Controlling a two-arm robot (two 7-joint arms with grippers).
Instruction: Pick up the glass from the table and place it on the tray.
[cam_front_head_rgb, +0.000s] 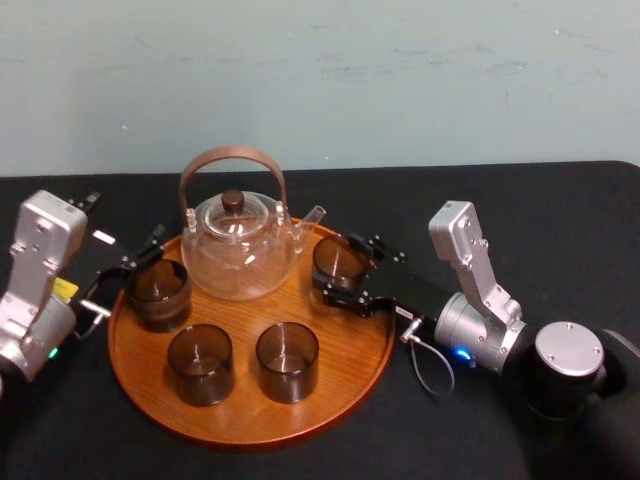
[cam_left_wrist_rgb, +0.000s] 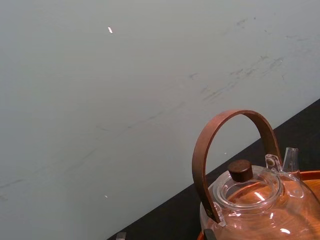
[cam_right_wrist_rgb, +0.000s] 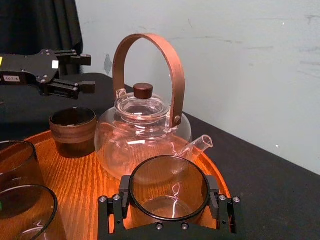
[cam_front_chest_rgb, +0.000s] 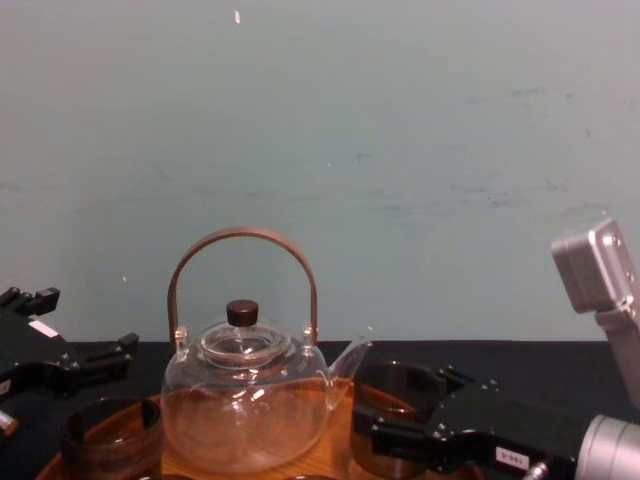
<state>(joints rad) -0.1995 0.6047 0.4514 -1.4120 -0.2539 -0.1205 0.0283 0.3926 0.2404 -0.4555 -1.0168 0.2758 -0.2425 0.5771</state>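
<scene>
Orange-brown wood, the round tray (cam_front_head_rgb: 335, 392) lies on the black tabletop (cam_front_head_rgb: 560, 215) and carries a glass teapot (cam_front_head_rgb: 238, 250) and three free tumblers (cam_front_head_rgb: 200, 363). The right gripper (cam_front_head_rgb: 343, 268) has its jaws clamped on the glass (cam_right_wrist_rgb: 169, 172) at the tray's right rear, beside the spout. The left gripper (cam_right_wrist_rgb: 90, 72) hovers by the left rim, jaws apart and empty; its white label is unreadable.

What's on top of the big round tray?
A teapot, three brown glasses, and a fourth glass gripped by the right gripper; left gripper open nearby. Under them, tray wood is bare.
</scene>
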